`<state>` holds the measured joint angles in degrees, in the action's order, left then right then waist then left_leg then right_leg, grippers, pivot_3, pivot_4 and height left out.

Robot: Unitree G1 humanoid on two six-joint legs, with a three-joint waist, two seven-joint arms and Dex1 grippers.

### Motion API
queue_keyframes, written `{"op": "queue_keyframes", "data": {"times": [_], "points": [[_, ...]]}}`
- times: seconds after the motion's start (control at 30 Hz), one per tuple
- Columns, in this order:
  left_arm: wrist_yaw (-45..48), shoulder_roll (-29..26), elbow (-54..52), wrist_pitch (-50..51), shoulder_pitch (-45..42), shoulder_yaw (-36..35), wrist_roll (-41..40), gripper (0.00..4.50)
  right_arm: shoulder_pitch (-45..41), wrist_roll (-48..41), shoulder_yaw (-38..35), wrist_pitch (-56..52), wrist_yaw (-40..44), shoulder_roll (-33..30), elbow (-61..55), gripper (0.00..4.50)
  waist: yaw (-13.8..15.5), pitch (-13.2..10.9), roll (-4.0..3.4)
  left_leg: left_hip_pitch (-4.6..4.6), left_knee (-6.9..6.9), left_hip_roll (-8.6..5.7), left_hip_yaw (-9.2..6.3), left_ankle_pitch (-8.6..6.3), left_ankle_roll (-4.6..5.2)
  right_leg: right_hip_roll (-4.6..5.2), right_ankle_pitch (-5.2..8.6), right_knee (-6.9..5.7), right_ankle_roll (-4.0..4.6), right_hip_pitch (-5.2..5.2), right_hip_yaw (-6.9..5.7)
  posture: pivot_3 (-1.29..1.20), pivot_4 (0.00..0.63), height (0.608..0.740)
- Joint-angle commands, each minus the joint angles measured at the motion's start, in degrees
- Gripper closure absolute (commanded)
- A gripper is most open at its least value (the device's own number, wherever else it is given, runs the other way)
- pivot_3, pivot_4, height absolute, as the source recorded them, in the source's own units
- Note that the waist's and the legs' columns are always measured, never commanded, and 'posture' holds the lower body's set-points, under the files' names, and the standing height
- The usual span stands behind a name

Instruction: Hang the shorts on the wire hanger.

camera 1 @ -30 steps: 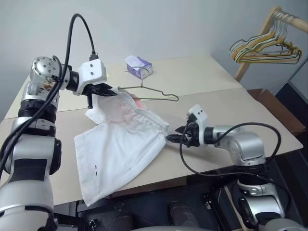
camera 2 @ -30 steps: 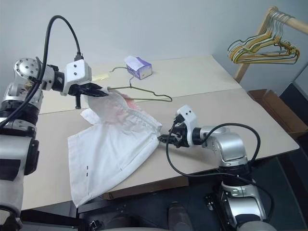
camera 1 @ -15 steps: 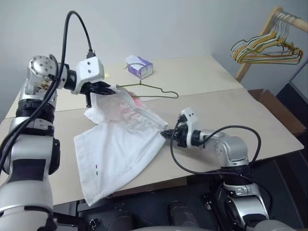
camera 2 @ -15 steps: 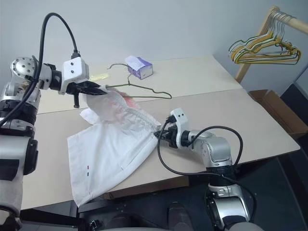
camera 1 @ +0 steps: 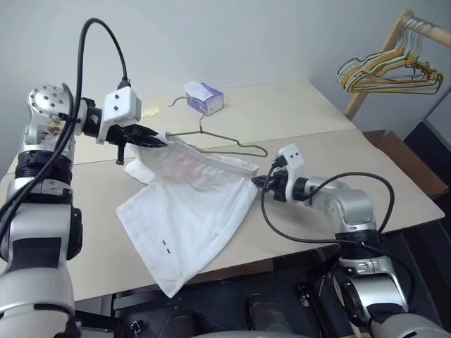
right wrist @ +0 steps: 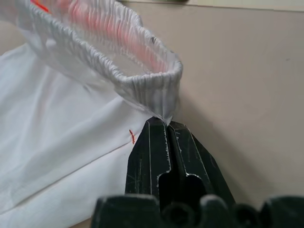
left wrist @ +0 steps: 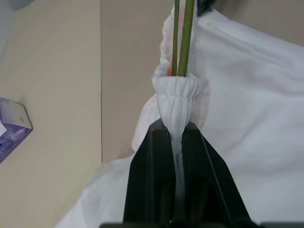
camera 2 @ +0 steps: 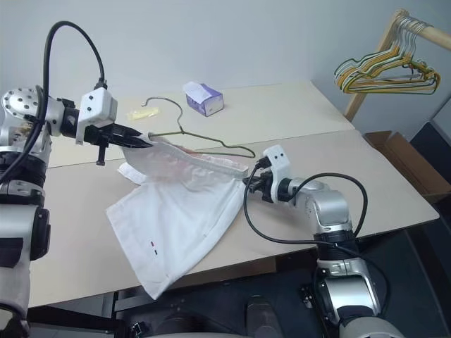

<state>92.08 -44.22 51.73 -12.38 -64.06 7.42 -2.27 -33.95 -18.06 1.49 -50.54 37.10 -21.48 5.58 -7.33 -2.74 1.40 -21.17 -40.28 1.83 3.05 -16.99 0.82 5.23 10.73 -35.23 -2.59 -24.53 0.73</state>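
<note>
The white shorts (camera 1: 190, 208) lie on the beige table (camera 1: 310, 113), and their gathered waistband (camera 1: 211, 158) is pulled taut between my two grippers. My left gripper (camera 1: 158, 139) is shut on the waistband's left end, lifted off the table; the left wrist view shows that bunched fabric (left wrist: 176, 95) pinched in the left gripper (left wrist: 175, 128). My right gripper (camera 1: 257, 182) is shut on the waistband's right end, seen up close at the right gripper (right wrist: 166, 122). The wire hanger (camera 1: 236, 144) lies just behind the waistband, its hook (camera 1: 180, 102) towards the back. Its wires (left wrist: 183, 38) run into the gathered fabric.
A purple-and-white tissue box (camera 1: 204, 97) stands at the back of the table. A bunch of yellow, green and white hangers (camera 1: 387, 70) hangs on a wooden rack at the far right. An open cardboard box (camera 1: 405, 158) sits beside the table's right edge.
My right gripper moved in, shut on the waistband's right end and drew it to the right. The left gripper moved only slightly, so the waistband went taut and the shorts shifted.
</note>
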Motion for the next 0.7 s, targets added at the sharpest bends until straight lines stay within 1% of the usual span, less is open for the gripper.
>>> {"op": "queue_keyframes", "data": {"times": [0.03,0.2,0.33,0.43,0.57,0.7], "points": [[0.41,-2.23,-2.38,-0.50,-0.05,-1.97,-1.68,4.50,-2.26,0.56,-1.66,2.61,0.76,-3.18,0.91,4.43,0.01,0.00,0.00,0.00,0.00,-0.01,0.01,0.00,0.00,0.01,0.00,0.00,0.00,0.00,0.01,-0.08,0.000,0.740],[-2.50,-2.59,-1.86,-0.30,0.66,-1.54,0.14,4.50,-1.74,0.33,-1.01,3.77,2.37,-6.04,-0.63,4.43,0.10,0.00,0.00,0.01,0.00,0.00,0.00,-0.01,0.01,0.00,0.00,0.00,0.00,0.00,0.01,-0.08,0.000,0.740],[-1.94,-2.53,-1.66,-0.10,1.08,-1.46,-0.16,4.50,-0.50,0.23,-0.44,3.62,2.88,-7.16,-3.31,4.43,0.14,0.00,0.00,0.01,0.00,0.00,0.01,-0.01,0.01,0.01,0.00,0.00,-0.01,0.00,0.01,-0.09,0.000,0.740],[-3.55,-2.31,-1.37,-0.20,1.14,-0.82,1.03,4.50,0.09,1.06,0.48,4.43,2.88,-7.86,-4.68,4.43,0.14,0.00,0.00,0.01,0.00,0.00,0.01,-0.01,0.01,0.00,0.00,0.00,0.00,0.00,0.01,-0.10,0.000,0.740],[-3.16,-2.22,-1.09,-0.79,1.06,-0.19,1.68,4.50,0.22,1.24,0.98,5.02,2.91,-9.04,-6.20,4.43,0.07,0.00,0.00,0.01,0.00,0.00,0.02,-0.01,0.01,0.00,0.00,0.00,0.00,0.00,0.02,-0.10,0.000,0.740],[-5.06,-2.05,0.39,-2.63,0.79,0.81,3.97,4.50,-1.02,1.90,2.46,5.26,4.93,-12.11,-7.80,4.43,0.11,0.00,0.00,0.01,-0.01,-0.01,0.02,-0.01,0.01,0.01,0.00,0.01,0.00,0.00,0.01,-0.11,0.000,0.740]]}}
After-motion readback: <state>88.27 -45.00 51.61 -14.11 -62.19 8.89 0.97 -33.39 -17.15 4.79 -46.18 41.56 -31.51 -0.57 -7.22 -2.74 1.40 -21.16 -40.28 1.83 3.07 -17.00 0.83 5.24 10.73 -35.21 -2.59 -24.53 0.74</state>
